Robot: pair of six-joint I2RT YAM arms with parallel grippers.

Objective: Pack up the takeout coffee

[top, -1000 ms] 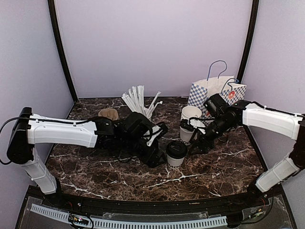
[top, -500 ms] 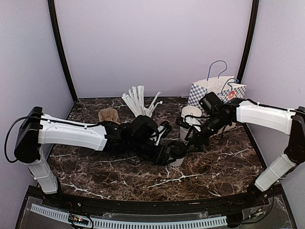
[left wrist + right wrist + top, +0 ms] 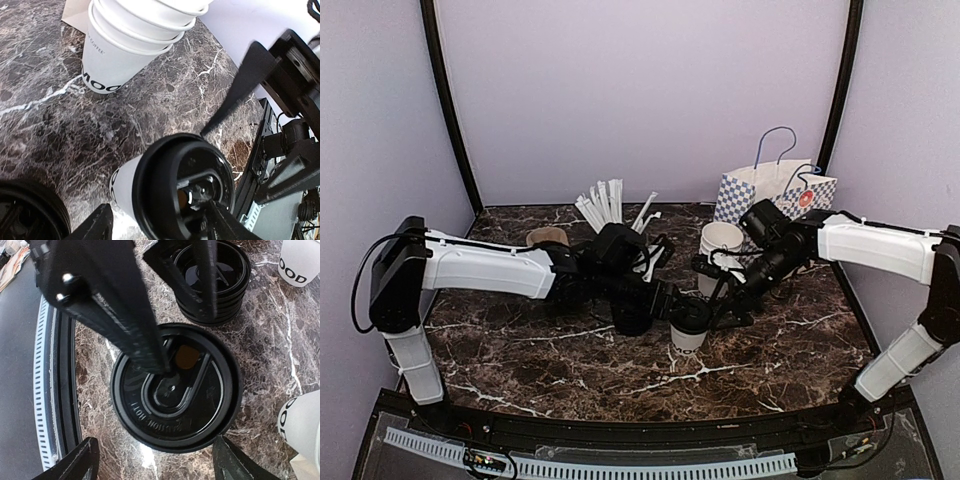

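One white cup (image 3: 688,340) under round black lid (image 3: 175,390)

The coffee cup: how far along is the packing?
Done: the black lid sits on the cup. In hand: the left claw and right claw are both open around it, neither gripping. Still to do: the cup stands on the table, not yet in the checked bag.

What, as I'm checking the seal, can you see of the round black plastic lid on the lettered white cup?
The round black plastic lid sits level on the small white paper cup. Raised rim, recessed centre, embossed lettering, sip hole showing brown. One finger of the left tool reaches over its centre; contact unclear.
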